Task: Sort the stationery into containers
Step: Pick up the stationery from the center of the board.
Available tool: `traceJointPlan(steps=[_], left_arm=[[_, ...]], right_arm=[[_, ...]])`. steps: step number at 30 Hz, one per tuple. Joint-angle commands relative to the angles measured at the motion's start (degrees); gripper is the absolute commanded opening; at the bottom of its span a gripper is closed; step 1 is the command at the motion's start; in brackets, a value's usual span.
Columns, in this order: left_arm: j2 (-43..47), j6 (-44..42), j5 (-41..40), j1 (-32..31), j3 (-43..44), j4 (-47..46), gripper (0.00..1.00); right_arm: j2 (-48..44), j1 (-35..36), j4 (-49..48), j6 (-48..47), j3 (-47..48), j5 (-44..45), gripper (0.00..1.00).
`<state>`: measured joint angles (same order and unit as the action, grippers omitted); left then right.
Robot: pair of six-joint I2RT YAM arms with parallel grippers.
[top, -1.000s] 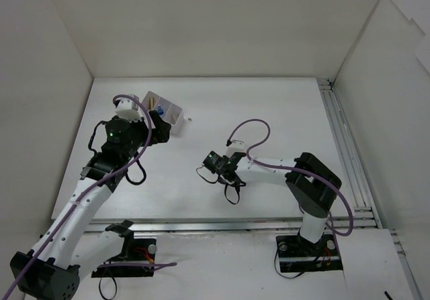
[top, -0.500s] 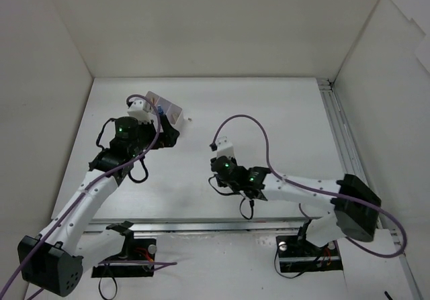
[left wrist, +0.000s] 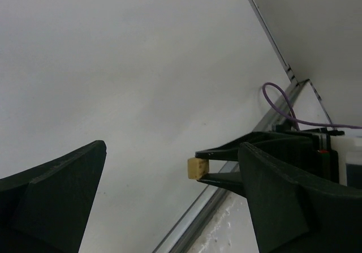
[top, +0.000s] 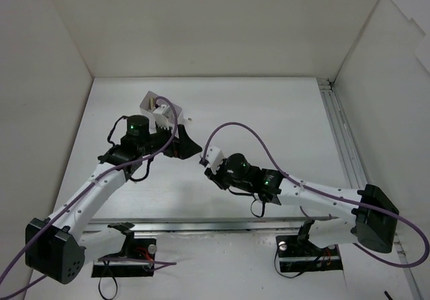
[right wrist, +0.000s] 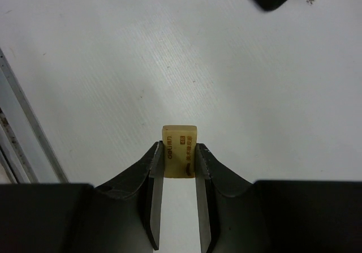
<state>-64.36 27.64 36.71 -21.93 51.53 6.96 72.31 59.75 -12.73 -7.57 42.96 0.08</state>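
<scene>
Eraser (right wrist: 180, 151), a little tan block with some printing on it, is pinched by its lower end between the right fingers (right wrist: 154, 208). It's held over the table (top: 269, 112) around the middle, a bit toward the near edge. The left fingers (left wrist: 56, 202) are spread wide with nothing in them, facing the eraser. The white box (top: 148, 101) sits toward the far left corner, right by the left arm's wrist.

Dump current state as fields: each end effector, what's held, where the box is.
right end effector: shut on tan eraser
left end effector: open, empty, facing the right one
white box: far-left part of table, partly hidden by the left wrist
tan eraser status: not yet in white box
</scene>
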Motion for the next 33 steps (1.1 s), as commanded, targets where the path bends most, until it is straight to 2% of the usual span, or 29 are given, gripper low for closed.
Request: traceJointPlan(steps=[1,6,10,15,19,23,26,29,31,33], left_arm=[[0.81,0.84,7.67,-0.65,-0.72,-3.8,0.97],[1.17,1.37,10.92,-1.27,-3.71,-4.67,0.97],[-0.06,2.07,14.35,-3.11,-4.95,-9.68,0.98],[-4.02,1.45,11.28,-5.14,-1.53,-8.71,0.98],[-6.04,1.54,7.6,-5.66,-0.29,-7.76,0.9],[-7.18,2.68,8.2,-5.66,-0.81,-9.24,0.86],[-7.54,3.39,8.03,-5.66,-0.64,-9.77,0.81],[-7.97,3.47,8.55,-5.66,-0.64,-10.3,0.69],[-8.15,3.48,8.73,-7.06,-0.55,-10.48,0.54],[-8.68,3.39,8.82,-7.68,-0.38,-10.74,0.46]], right_arm=[[-2.87,-2.44,-4.41,-5.87,2.31,-3.41,0.0],[-5.16,-6.3,-4.85,-6.75,2.21,-9.21,0.0],[-5.08,-7.54,-4.84,-6.75,2.65,-12.46,0.0],[-4.55,-7.89,-4.67,-6.93,3.62,-17.65,0.0],[-4.72,-7.89,-4.41,-7.19,3.97,-17.04,0.0],[-5.25,-8.07,-3.71,-7.89,4.24,-18.62,0.0],[-5.16,-8.15,-3.44,-7.98,4.24,-18.8,0.01],[-5.51,-8.07,-3.88,-7.63,3.89,-18.27,0.01],[-5.69,-8.07,-5.19,-6.85,3.45,-16.17,0.01],[-5.61,-8.06,-5.64,-6.75,3.53,-13.45,0.01]])
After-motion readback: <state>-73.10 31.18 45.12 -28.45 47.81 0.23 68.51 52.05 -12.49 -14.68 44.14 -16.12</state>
